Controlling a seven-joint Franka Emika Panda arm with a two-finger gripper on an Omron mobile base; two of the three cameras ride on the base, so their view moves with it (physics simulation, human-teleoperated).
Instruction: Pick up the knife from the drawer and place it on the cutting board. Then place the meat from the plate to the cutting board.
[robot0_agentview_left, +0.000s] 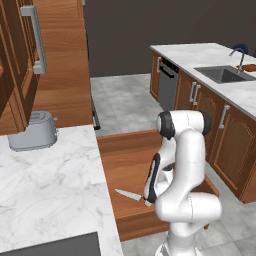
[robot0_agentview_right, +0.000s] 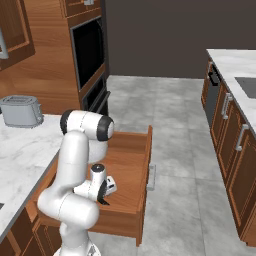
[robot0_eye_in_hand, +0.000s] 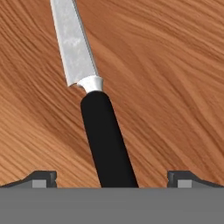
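Presently the largest item of concern is the drawer (robot0_agentview_left: 131, 165), pulled fully out below the marble tabletop (robot0_agentview_left: 50, 175) and standing open into the floor aisle. Its flat wooden inside is bare apart from the knife (robot0_agentview_left: 128, 194), which lies near the front wall on the tabletop side, blade pointing toward the tabletop edge and black handle toward the arm. Room inside the drawer is generous toward the back; toward the front wall and the tabletop overhang it is tight, and I judge a careless lift could catch the blade tip against either.

Above, the arm folds down over the drawer with its elbow high; the aisle behind and the cabinet row across the floor stand well apart, so retreat upward looks unobstructed. A toaster (robot0_agentview_left: 33, 131) sits far back on the tabletop, out of the way.

The gripper (robot0_eye_in_hand: 111, 177) hangs low over the handle with its jaws spread wide, holding nothing. In the hand view the handle (robot0_eye_in_hand: 107, 140) runs up between the two fingertips (robot0_eye_in_hand: 41, 178), slightly slanted and left of centre.

Risks as judged:
- The slant may make the jaws twist the knife on closing.
- The round, smooth handle may roll or slip.
- Descending too far would strike the drawer floor.
- A grip at the handle's end would let the blade droop.
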